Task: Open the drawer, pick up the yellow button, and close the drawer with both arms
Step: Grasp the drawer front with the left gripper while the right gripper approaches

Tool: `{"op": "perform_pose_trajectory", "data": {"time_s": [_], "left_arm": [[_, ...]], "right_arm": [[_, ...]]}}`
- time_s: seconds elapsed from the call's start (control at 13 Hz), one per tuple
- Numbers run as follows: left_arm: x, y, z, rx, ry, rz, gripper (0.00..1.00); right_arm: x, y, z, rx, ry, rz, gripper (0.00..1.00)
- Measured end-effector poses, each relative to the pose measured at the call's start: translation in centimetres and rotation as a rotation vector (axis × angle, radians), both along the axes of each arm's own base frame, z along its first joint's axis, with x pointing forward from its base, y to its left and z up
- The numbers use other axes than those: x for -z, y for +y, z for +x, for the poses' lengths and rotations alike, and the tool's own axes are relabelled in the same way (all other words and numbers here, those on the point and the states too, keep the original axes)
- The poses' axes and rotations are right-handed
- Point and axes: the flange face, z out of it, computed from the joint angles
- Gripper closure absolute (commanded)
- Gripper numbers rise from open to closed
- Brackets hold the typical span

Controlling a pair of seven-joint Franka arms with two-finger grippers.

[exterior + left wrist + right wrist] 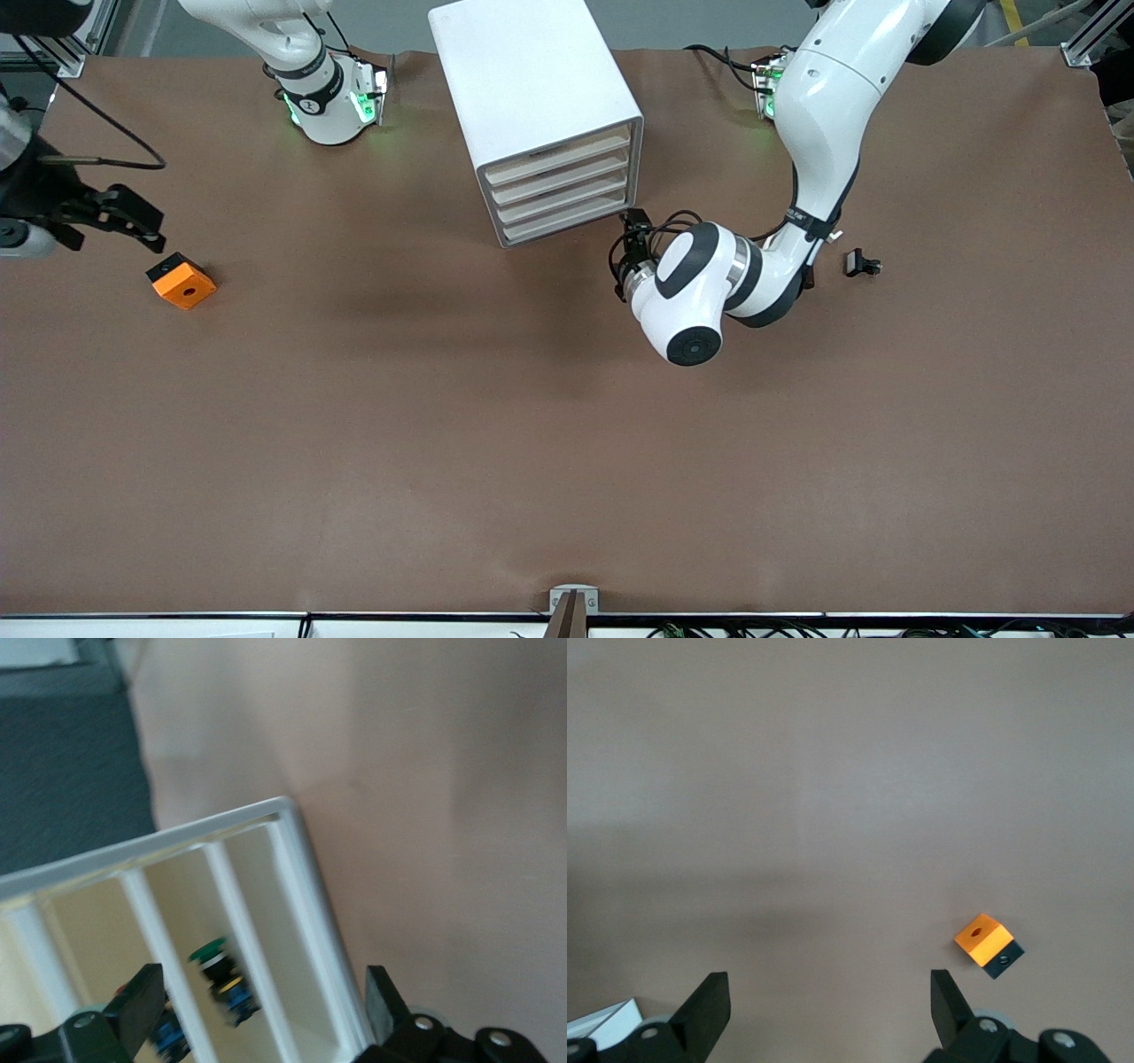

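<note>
Brown desk [532,425]. Left end effector [632,237] spread at drawer cabinet [540,115] front; drawers shut; next hook drawer. Right end effector [133,217] spread, moving high near orange block [181,281].

No brand, label or number could be read anywhere. The right arm [310,84] bore a small dark mark on the black band near its base, and the left arm [824,133] a tiny mark on the black band at its elbow; neither could be made out.
</note>
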Motion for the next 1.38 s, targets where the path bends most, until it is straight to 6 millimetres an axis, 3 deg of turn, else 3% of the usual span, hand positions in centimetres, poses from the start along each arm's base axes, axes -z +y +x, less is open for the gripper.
{"op": "perform_pose_trajectory", "data": {"time_s": [0.23,0.31,0.77,0.92,1.08,1.38], "left_arm": [[-0.7,-1.9,-2.4,-0.031,0.124,0.046,0.18],[-0.8,-2.3,-3.0,-0.030,0.154,0.058,0.29],[-1.2,-3.3,-4.0,-0.080,0.276,0.049,0.48],[-0.7,-3.9,-4.6,-0.083,0.295,0.069,0.49],[0.0,-4.6,-5.3,-0.086,0.320,0.081,0.50],[0.2,-5.2,-5.8,-0.114,0.355,0.109,0.50]], "right_arm": [[-0.5,4.4,-1.5,0.064,0.061,-0.009,0.00],[-0.5,6.0,-2.0,0.093,0.065,-0.012,0.00],[-0.2,14.8,-4.6,0.205,0.062,-0.022,0.00],[-0.2,17.5,-5.7,0.237,0.056,-0.023,0.00],[0.3,18.5,-5.8,0.243,0.066,-0.021,0.00],[1.7,18.4,-5.0,0.256,0.100,-0.013,0.00]]}}
